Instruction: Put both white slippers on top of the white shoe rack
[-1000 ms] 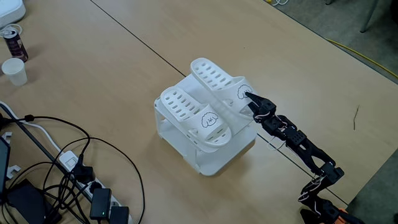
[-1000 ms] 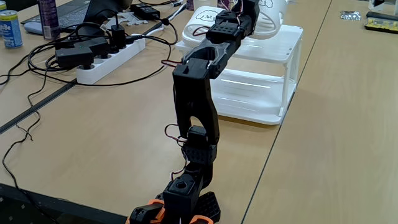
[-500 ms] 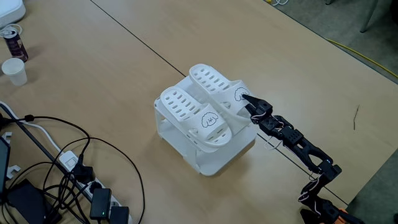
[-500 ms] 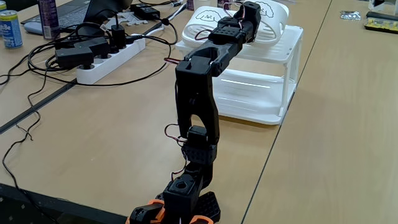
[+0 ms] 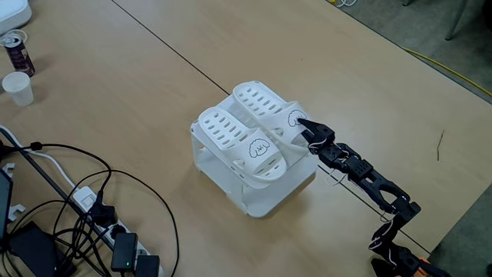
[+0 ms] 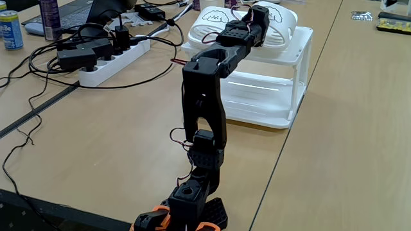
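Fixed view showed my gripper [image 5: 301, 122] pinched on the strap of one slipper [image 5: 270, 107] atop the rack [image 5: 265, 201], which I judged light, bendy rubber.

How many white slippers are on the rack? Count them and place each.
2. One slipper lies on the white shoe rack nearer the cables in the higher fixed view; the other slipper lies beside it, with the gripper at its strap.

two white slippers [image 5: 247, 132], one white shoe rack [image 5: 261, 194], one paper cup [image 5: 18, 88], some cans [image 5: 15, 51], one power strip [image 6: 108, 66]
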